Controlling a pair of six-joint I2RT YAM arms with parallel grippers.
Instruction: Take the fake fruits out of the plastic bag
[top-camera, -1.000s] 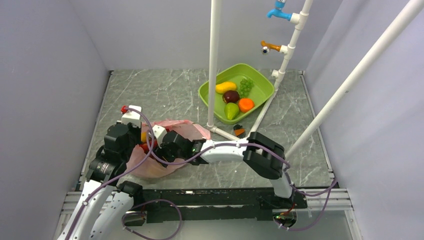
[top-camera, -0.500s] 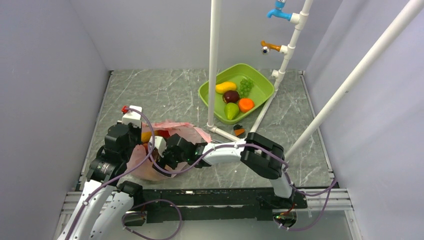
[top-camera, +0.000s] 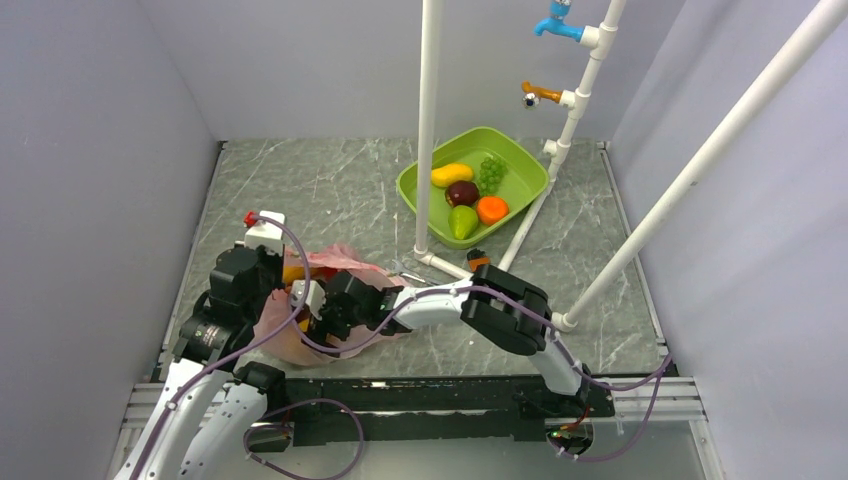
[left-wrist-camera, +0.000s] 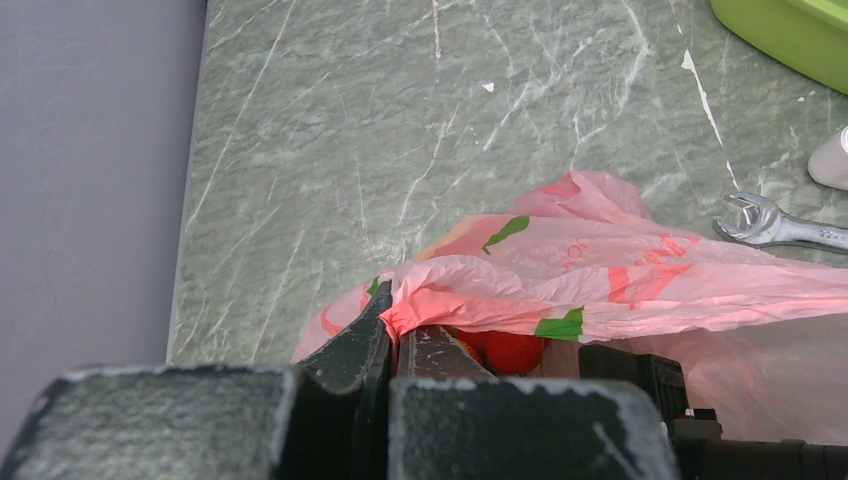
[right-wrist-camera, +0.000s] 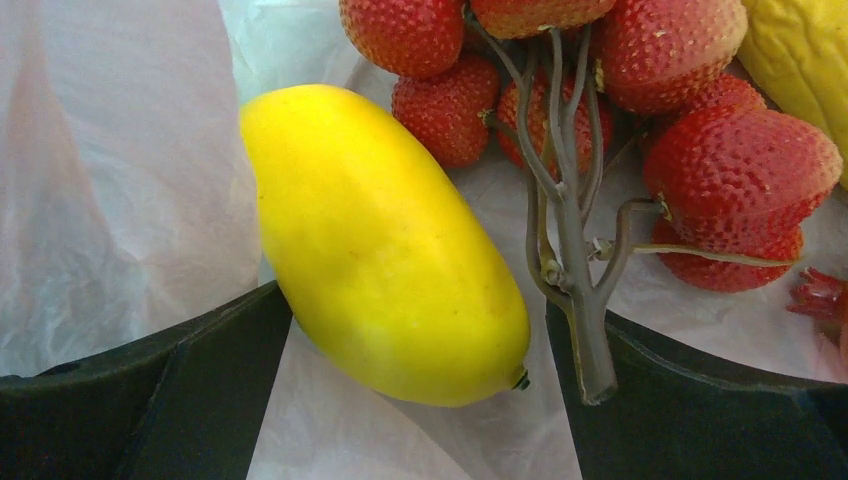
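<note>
inside the pink bag (left-wrist-camera: 600, 280), my right tool (right-wrist-camera: 420, 380) is spread wide around a smooth yellow fruit (right-wrist-camera: 380, 240). light, maybe slippery: squeeze its fat middle. my left tool (left-wrist-camera: 395, 340) pinches the bag's edge.

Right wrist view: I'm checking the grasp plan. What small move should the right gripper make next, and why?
Probably close the right gripper on the yellow fruit: it lies between the open jaws, inside the plastic bag whose edge the left gripper pinches.

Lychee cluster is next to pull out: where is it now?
Right wrist view, upper right: the lychee cluster lies inside the plastic bag, just right of the yellow fruit framed by the open right pincer.
</note>
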